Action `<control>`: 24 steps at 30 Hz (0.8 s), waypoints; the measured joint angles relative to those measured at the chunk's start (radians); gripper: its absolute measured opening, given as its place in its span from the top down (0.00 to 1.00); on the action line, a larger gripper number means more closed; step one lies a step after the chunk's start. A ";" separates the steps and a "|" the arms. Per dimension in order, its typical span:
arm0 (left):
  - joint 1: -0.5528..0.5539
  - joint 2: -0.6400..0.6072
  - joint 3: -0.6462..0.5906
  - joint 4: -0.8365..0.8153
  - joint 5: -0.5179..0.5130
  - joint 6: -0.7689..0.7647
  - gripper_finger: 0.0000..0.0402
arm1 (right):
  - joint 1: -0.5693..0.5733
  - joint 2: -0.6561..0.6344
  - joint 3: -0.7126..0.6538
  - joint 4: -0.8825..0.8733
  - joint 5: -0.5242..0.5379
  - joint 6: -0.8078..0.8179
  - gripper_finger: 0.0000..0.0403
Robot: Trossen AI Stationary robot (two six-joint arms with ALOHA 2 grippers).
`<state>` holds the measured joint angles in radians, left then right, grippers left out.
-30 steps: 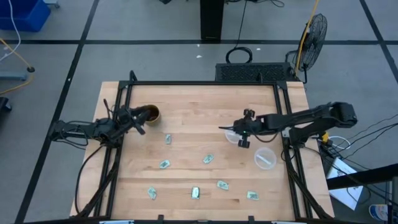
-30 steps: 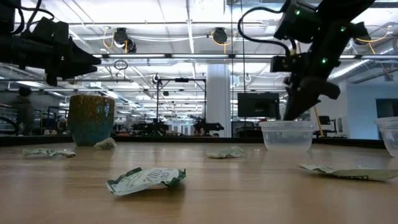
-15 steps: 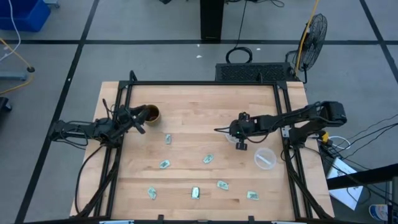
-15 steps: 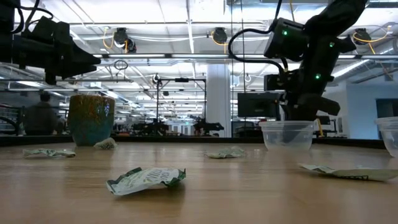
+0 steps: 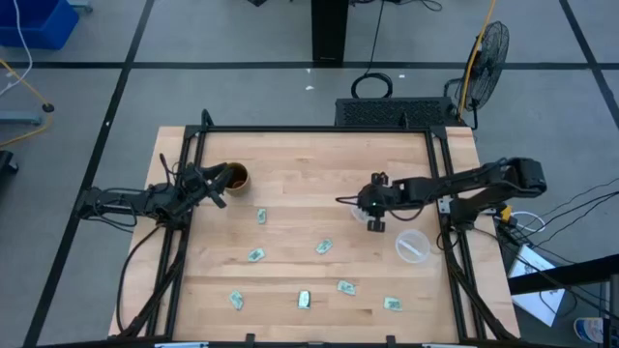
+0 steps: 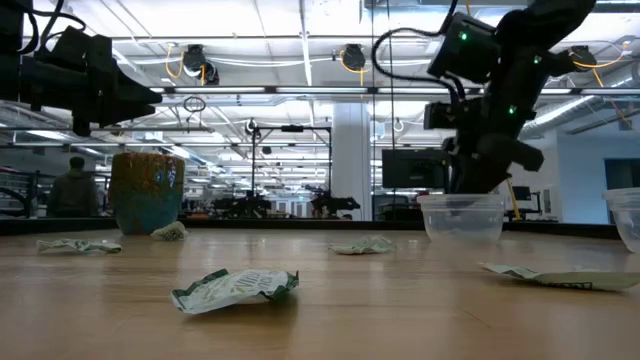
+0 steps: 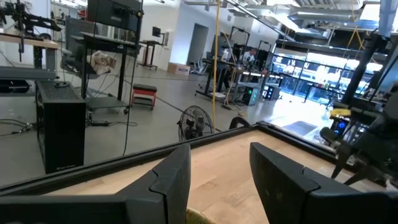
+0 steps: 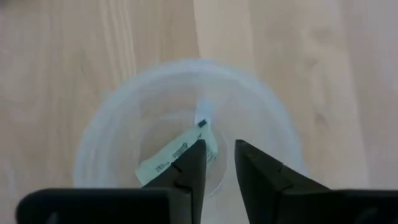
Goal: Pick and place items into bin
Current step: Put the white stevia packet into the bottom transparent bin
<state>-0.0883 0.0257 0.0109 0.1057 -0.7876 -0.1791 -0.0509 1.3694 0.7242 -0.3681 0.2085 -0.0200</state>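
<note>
Right tool [image 5: 369, 207] poised right over the clear tub [image 5: 362, 213], just right of centre in the overhead frame, and the wrist camera gives us the money shot: looking straight down into that tub [image 8: 186, 134], a pale packet [image 8: 177, 154] lies on its floor beside the tips of the two dark fingers [image 8: 194, 163]. Those fingers stand a narrow gap apart with nothing pinched between them, so I read the tool as parted and empty, packet delivered. From table height the arm hangs above the tub [image 6: 461, 216] at the right of the picture.

Left tool [image 5: 215, 184] waits at the upper left of the tabletop [image 5: 309, 164] beside the brown mug [image 5: 233, 177], fingers partly open.

Now, what decides the next move? The loose packets sit in the lower half of the overhead frame, and the nearest one [image 5: 324, 247] lies down and to the left of the right tool, tilted on a diagonal. The right arm looks the closer of the two for that one, I'd say. Others trail off along the bottom edge [image 5: 345, 287], [image 5: 304, 300], [image 5: 235, 299], with one more near the left arm [image 5: 261, 217]
</note>
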 joint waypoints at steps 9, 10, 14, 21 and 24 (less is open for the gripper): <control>0.000 0.000 0.000 0.000 0.000 -0.014 0.58 | 0.101 -0.193 0.017 0.053 0.000 0.012 0.81; 0.000 0.000 0.000 0.001 0.000 -0.014 0.58 | 0.123 -0.201 0.025 0.093 0.000 0.013 0.82; 0.000 0.000 0.000 0.002 0.000 -0.014 0.58 | 0.209 -0.183 0.052 0.277 -0.003 -0.007 0.80; 0.000 0.000 0.000 0.016 0.000 -0.018 0.58 | 0.271 0.022 0.086 0.405 -0.073 0.001 0.72; 0.000 0.000 0.000 0.028 0.000 -0.019 0.58 | 0.269 0.135 0.125 0.412 -0.118 0.012 0.70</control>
<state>-0.0883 0.0257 0.0109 0.1341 -0.7875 -0.1979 0.2181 1.5039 0.8497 0.0440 0.0905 -0.0081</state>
